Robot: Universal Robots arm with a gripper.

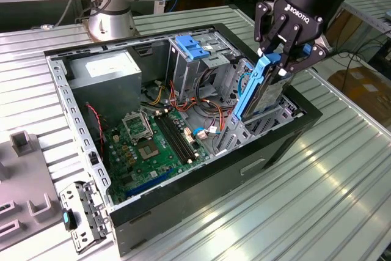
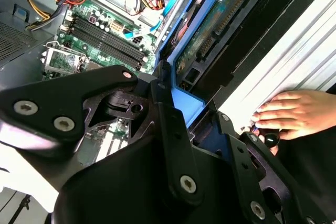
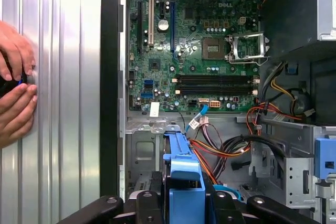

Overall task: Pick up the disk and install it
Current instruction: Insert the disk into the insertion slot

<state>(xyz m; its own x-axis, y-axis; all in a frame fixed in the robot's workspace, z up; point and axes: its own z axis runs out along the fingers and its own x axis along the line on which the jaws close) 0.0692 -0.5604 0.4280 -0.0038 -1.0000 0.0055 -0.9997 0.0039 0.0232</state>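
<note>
The disk [image 1: 259, 93] is a flat silver drive with blue side rails, standing steeply tilted with its lower end in the drive cage [image 1: 256, 128] at the exterior view's right end of the open computer case [image 1: 201, 178]. My gripper [image 1: 279, 62] is opening at its upper end, one black finger on each side. In the second wrist view the disk's green circuit-board underside [image 2: 210, 30] and a blue rail run away from one finger [image 2: 170, 124]. In the first wrist view the blue rail [image 3: 184, 179] shows between the finger bases.
Inside the case lie a green motherboard [image 1: 146, 145], a grey power supply [image 1: 110, 71], a light-blue ribbed bracket [image 1: 192, 46] and orange cables [image 1: 195, 105]. A person's hands [image 3: 16, 87] rest on the ribbed metal table [image 1: 317, 187] beside the case wall. Grey fixtures [image 1: 24, 145] stand at the exterior view's left.
</note>
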